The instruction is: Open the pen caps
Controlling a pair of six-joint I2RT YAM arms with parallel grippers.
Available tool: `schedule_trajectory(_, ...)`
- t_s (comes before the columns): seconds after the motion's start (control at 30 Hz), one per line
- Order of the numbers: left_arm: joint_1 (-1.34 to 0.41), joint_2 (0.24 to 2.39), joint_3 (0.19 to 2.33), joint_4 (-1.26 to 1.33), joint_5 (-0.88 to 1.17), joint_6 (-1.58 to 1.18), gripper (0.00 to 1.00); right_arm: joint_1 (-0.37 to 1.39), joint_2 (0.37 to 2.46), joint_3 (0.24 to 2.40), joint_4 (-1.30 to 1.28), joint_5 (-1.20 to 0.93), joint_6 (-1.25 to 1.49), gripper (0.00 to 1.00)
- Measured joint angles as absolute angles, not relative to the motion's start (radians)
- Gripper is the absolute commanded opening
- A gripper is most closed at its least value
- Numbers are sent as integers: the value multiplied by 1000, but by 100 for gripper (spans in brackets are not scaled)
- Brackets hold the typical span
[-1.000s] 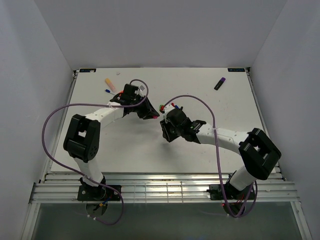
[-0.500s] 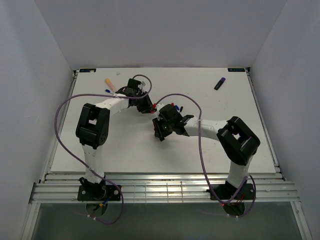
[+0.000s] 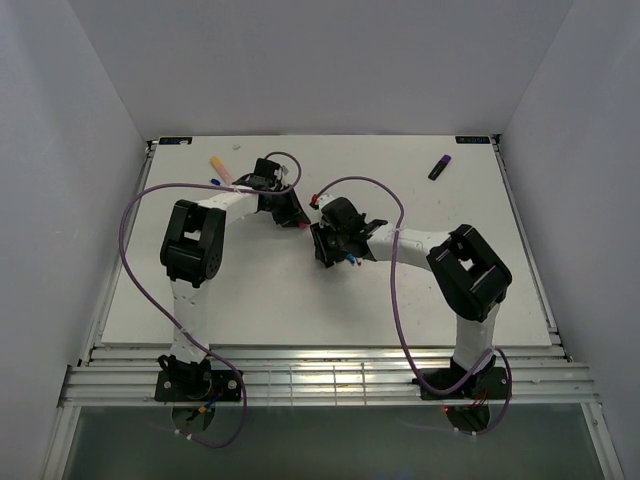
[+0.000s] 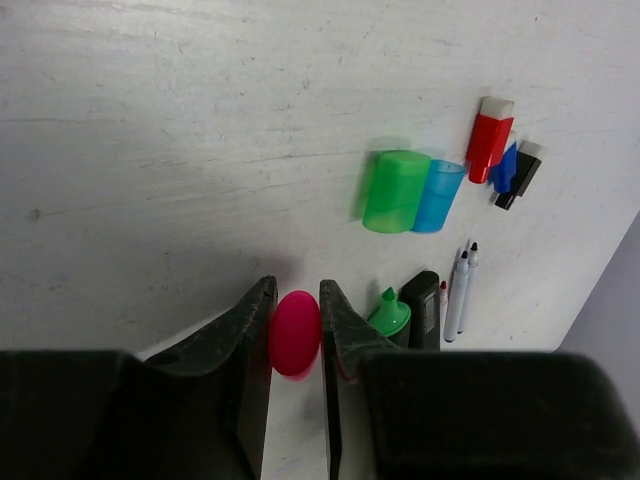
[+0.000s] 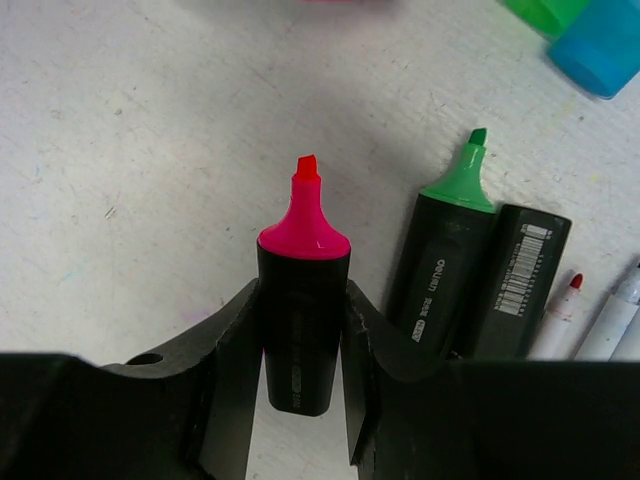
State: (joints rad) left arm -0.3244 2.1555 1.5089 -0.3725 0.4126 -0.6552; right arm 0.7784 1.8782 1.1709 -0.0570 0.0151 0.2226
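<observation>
left gripper [image 4: 296, 308] is clamped on the pink cap [image 4: 294, 340], near a loose green cap [image 4: 395, 190] and blue cap [image 4: 438, 196]; right gripper [image 5: 302, 325] grips the uncapped pink highlighter [image 5: 303, 235], beside an uncapped green highlighter [image 5: 448, 255]

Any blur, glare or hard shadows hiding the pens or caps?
Top external: even light, no glare. Left wrist: green plastic cap slightly smeared, soft shadow beside it; pink plastic cap in the left tool crisp. Right wrist: black-bodied pink-tipped highlighter crisp; blue plastic cap at the top corner out of focus.
</observation>
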Motion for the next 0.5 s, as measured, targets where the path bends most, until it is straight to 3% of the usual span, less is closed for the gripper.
schedule_trajectory(0.2, -324, 2179, 1523, -357, 443, -670, 45, 750, 1911, 1189, -64, 24, 201, 30)
schedule_trajectory(0.5, -324, 2201, 1556, -345, 460, -682, 52, 735, 1925, 1210, -78, 31, 178, 40)
